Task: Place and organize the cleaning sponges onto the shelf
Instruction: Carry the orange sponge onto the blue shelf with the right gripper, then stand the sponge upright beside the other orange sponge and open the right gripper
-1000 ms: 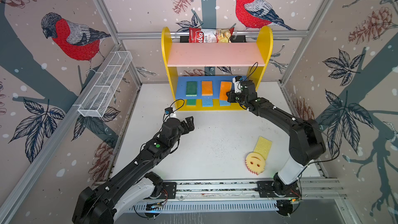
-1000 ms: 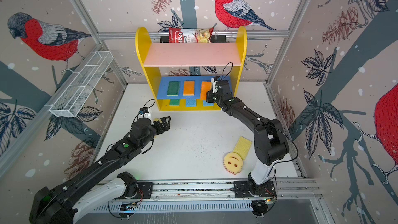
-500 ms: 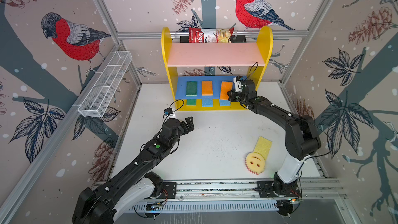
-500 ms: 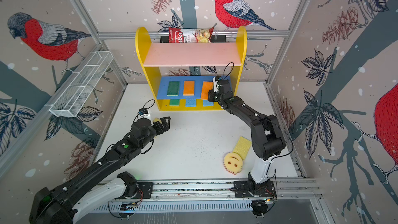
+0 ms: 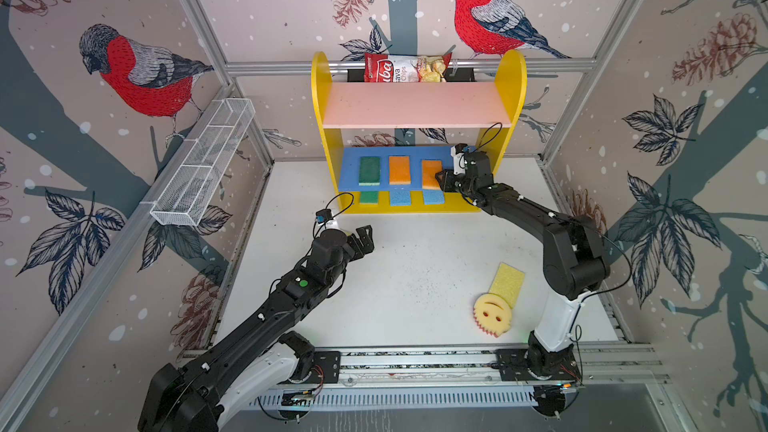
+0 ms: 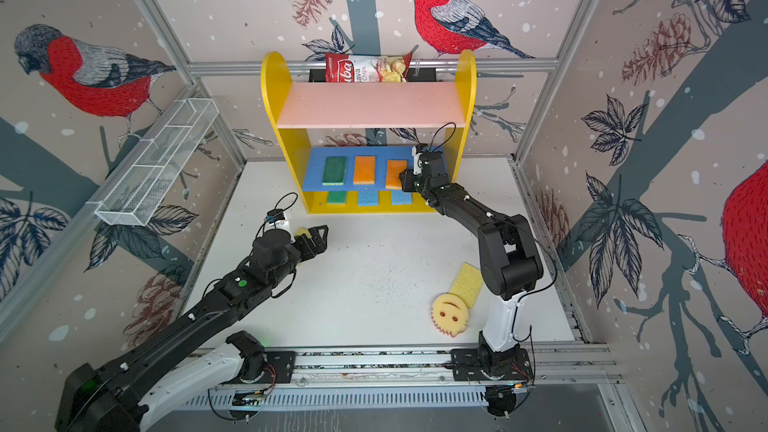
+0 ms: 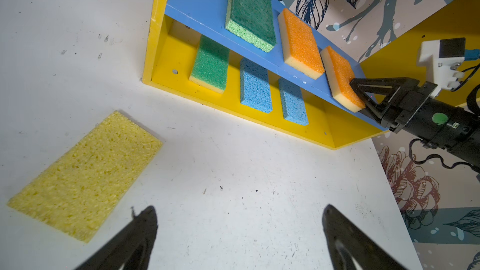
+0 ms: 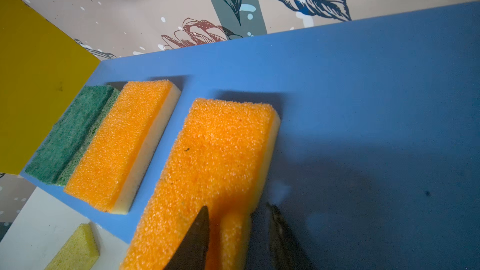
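The right gripper (image 5: 442,180) reaches to the shelf (image 5: 513,89), its tips at the front end of an orange sponge (image 5: 431,170). That sponge lies flat on the blue board (image 5: 349,176), rightmost of three. The gripper's fingers (image 8: 197,237) stand apart, one over the orange face, one beside the pale edge (shadow hides whether either touches foam). Left of it on the same board, each apart, lie a second orange sponge (image 5: 399,169) and a dark green sponge (image 5: 369,170). On the base (image 5: 461,203) below sit a green-topped sponge (image 5: 368,197), a blue sponge (image 5: 400,198) and a second blue sponge (image 5: 433,198).

The left gripper (image 5: 363,238) hangs over the table (image 5: 415,268), fingers spread wide with nothing between them. A yellow sponge (image 7: 85,175) lies flat just beside it. Near the right arm's base, another yellow sponge (image 5: 508,284) touches the smiley sponge (image 5: 492,315). A chips bag (image 5: 405,69) sits behind the shelf's top.
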